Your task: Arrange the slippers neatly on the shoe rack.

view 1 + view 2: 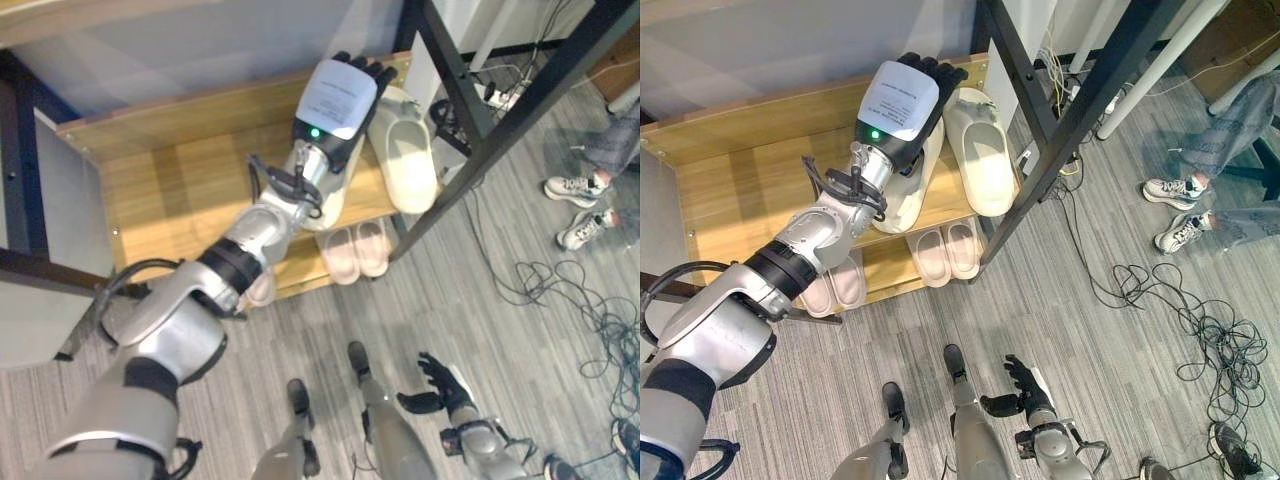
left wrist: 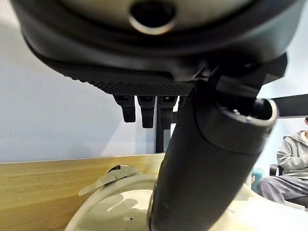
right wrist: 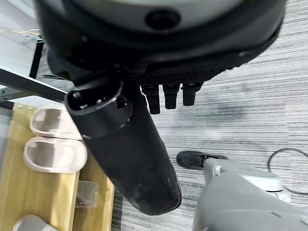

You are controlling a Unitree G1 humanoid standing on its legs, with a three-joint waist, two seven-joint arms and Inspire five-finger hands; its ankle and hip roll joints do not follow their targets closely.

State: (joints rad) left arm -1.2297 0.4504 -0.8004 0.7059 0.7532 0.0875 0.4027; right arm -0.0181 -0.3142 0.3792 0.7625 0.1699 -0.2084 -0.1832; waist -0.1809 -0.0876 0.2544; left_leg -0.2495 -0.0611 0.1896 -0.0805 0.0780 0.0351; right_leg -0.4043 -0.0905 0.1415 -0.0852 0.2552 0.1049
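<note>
The left hand [image 1: 908, 95] is stretched out flat over the cream rubber slipper [image 1: 902, 190] on the upper wooden shelf of the shoe rack [image 1: 740, 170]. Its fingers look straight, held above it rather than gripping, I'd guess to nudge it in line with the 2nd cream slipper [image 1: 980, 150] just beside it. 2 pairs of pale pink slippers [image 1: 948, 250] already sit on the lower shelf. The right hand [image 1: 1025, 390] hangs low over the grey carpet floor [image 1: 1120, 350], fingers loosely spread, holding nothing.
</note>
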